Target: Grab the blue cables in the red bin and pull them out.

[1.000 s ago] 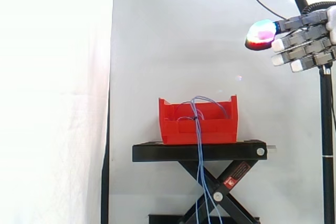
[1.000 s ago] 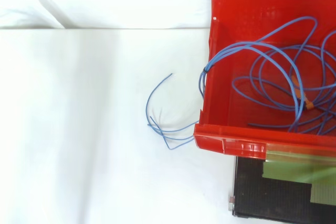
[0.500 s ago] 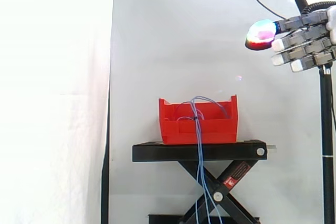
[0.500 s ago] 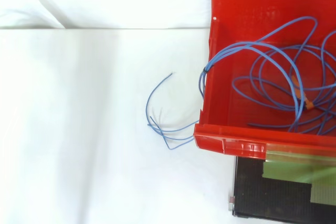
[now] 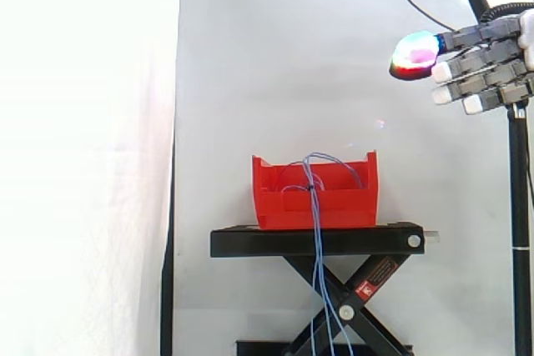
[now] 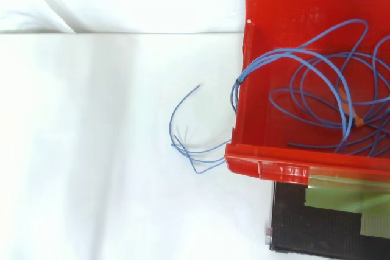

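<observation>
High at the right edge of the side view, my hand (image 5: 492, 60) hangs with its fingers held out nearly straight and pointing left, one pad (image 5: 415, 54) glowing in mixed colours. It is unclenched and holds nothing. It sits well above and to the right of the red bin (image 5: 284, 210), which stands on the black stand (image 5: 250, 242) before the white curtain (image 5: 83, 156). The blue cables (image 5: 317, 243) loop up out of the bin, drape over its near wall and hang down past the stand's top. From above, most of their length lies coiled inside the bin, with a small orange piece (image 6: 361, 122) among the coils, and a few loose ends curve outside the wall
</observation>
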### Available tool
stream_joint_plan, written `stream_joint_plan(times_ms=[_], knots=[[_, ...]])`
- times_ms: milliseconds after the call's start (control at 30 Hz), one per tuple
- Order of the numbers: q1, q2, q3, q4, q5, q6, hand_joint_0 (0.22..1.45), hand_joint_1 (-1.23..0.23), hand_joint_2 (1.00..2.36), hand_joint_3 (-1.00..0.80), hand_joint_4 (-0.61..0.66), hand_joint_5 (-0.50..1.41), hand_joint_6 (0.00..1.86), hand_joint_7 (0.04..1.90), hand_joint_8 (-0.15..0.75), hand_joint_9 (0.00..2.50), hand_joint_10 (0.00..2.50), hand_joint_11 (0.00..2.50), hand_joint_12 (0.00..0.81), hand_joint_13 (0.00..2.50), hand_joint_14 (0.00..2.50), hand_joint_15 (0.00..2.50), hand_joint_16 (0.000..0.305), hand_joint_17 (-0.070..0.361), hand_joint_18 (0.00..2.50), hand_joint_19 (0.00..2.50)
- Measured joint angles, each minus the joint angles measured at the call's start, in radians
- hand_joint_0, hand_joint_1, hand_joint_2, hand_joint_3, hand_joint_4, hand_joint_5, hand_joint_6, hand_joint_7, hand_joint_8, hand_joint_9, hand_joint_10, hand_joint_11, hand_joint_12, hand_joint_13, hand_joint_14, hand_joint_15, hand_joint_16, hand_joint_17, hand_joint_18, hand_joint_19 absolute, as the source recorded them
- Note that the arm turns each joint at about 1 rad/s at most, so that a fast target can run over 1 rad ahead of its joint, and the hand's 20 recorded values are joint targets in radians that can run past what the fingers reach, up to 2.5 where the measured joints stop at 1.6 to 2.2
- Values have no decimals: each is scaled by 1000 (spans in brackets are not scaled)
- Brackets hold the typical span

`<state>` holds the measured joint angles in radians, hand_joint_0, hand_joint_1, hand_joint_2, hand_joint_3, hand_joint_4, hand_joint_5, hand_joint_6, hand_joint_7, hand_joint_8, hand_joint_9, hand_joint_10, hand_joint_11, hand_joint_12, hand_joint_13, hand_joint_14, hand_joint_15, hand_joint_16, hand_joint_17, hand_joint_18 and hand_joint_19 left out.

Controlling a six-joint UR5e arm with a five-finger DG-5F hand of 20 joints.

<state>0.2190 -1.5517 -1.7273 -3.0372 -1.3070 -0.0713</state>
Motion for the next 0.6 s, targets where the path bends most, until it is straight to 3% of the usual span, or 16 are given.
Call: stream_joint_plan(times_ms=[367,600], knots=[[0,0,0,7,3,-1,741,-640,1000,-1000,186,269,5,167,250,357,6,215,330,190,13,350,46,103,191,612],[1,-1,0,56,6,-1,742,-640,1000,-1000,184,269,5,164,251,358,6,211,331,195,11,352,46,103,192,621]])
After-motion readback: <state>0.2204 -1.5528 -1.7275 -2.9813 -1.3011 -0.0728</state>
